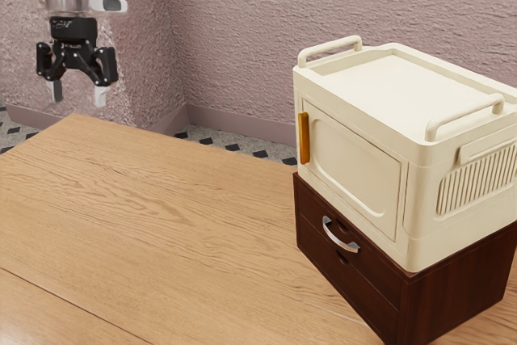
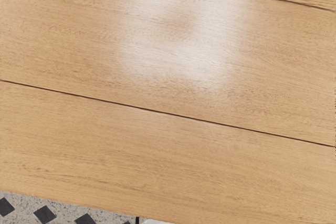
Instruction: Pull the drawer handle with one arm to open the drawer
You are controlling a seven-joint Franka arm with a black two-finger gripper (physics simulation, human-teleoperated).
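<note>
My gripper (image 1: 77, 96) hangs high at the exterior view's upper left, its two fingers spread apart with nothing between them. Far from it, toward the exterior view's right, a dark brown drawer unit (image 1: 459, 300) stands on the table. A curved silver handle (image 1: 340, 236) sits on the front of its upper drawer, which looks closed. My hand is well away from the handle.
A cream cabinet (image 1: 355, 169) with an orange handle (image 1: 304, 138) and two top rails rests on the drawer unit. The wooden table (image 1: 153, 224) spreads below; its planks (image 2: 168, 166) lie under my hand, with tiled floor (image 2: 63, 211) past the edge.
</note>
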